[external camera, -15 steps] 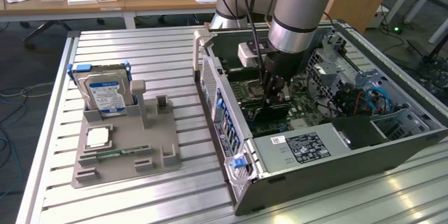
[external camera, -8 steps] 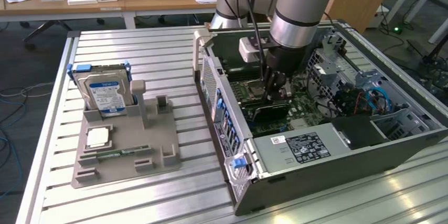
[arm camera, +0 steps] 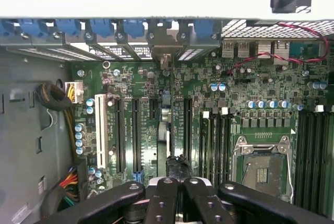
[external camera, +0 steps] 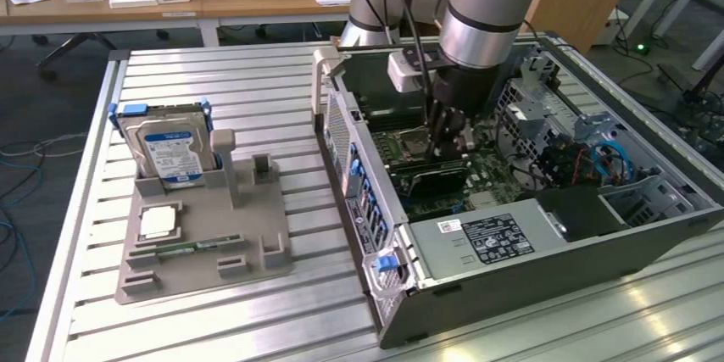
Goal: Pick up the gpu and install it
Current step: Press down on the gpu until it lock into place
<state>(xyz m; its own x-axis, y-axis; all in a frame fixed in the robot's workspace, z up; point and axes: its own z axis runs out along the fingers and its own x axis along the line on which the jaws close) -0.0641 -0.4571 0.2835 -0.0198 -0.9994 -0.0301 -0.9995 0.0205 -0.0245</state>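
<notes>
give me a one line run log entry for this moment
gripper inside pc case | gpu edge-on over motherboard slots | hard drive in holder

The gpu [external camera: 436,182] stands on edge inside the open computer case, a thin dark card with a green strip along its lower side, seated down against the green motherboard. In the wrist view it shows edge-on [arm camera: 162,130] as a narrow pale strip between the long black slots, running toward the rear brackets.
</notes>
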